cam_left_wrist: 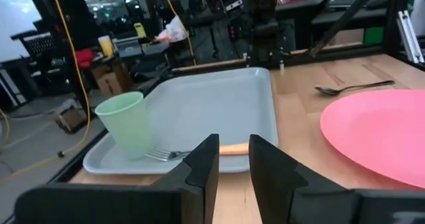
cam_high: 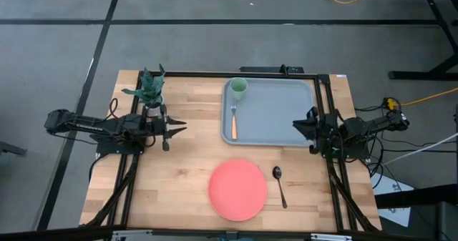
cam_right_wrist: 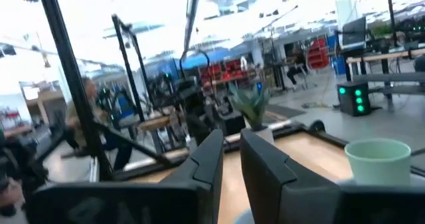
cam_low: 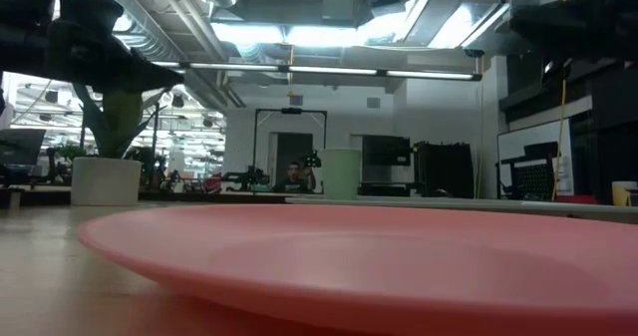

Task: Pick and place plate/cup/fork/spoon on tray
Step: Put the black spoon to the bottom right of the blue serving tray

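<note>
The grey-blue tray (cam_high: 275,116) lies at the table's far middle. The light green cup (cam_high: 238,88) stands upright in its far left corner, and the orange-handled fork (cam_high: 233,123) lies along its left side. The coral-pink plate (cam_high: 237,190) lies flat on the table nearer than the tray, with the dark spoon (cam_high: 279,186) on the table to its right. My left gripper (cam_high: 179,129) hovers left of the tray, slightly open and empty, pointing at it. My right gripper (cam_high: 297,124) hovers over the tray's right edge, slightly open and empty.
A dark green plant figure (cam_high: 149,89) in a white pot stands at the far left, just beyond my left arm. A black frame runs along the table's edges. Bare wood lies left of the plate and at the near right.
</note>
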